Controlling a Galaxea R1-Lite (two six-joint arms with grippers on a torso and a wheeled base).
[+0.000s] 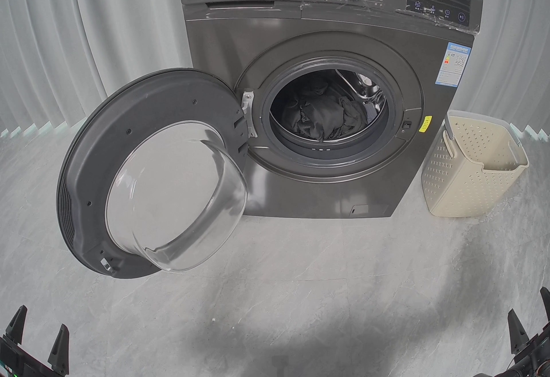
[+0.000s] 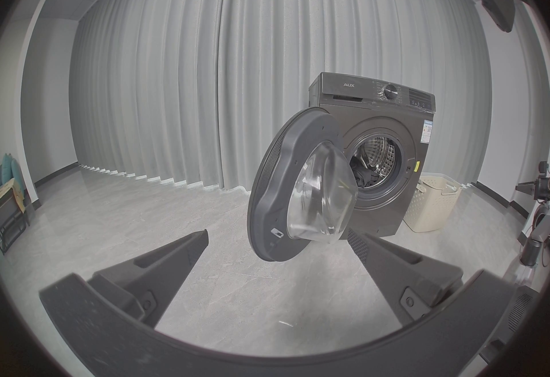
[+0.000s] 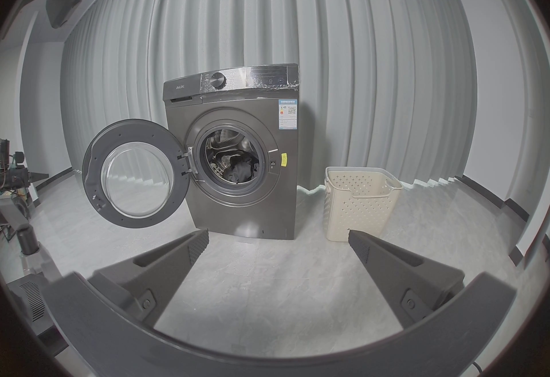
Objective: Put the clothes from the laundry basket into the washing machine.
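against the curtain, washing machine [image 1: 338, 189]: grey front-loader standing on the pale floor, its round mouth uncovered and facing the robot.
door [image 1: 166, 195]: swung wide on its hinge to the robot's left, glass bowl bulging outward, well clear of the mouth.
basket [image 1: 458, 178]: cream and perforated, on the floor just beside the machine on the robot's right. no clothes show inside, though part of its bottom is hidden.
clothes [image 1: 321, 112]: dark heap lying inside the drum, low and toward the front, nothing hanging over the lip.
left tool [image 1: 39, 332]: low and close to the robot, well apart from the door, fingers spread wide, gripping nothing.
right tool [image 1: 528, 309]: low on the other side, well apart from the basket, fingers spread, also gripping nothing.
step in hand: loading looks finished or nearly so, judging by the bare basket and the filled drum.
next move: probably a check of the basket's hidden bottom. if cloth remains, the right tool must drop in from above and pinch it. if not, the door wants a push on its rim toward the mouth, with no cloth caught in the seal.
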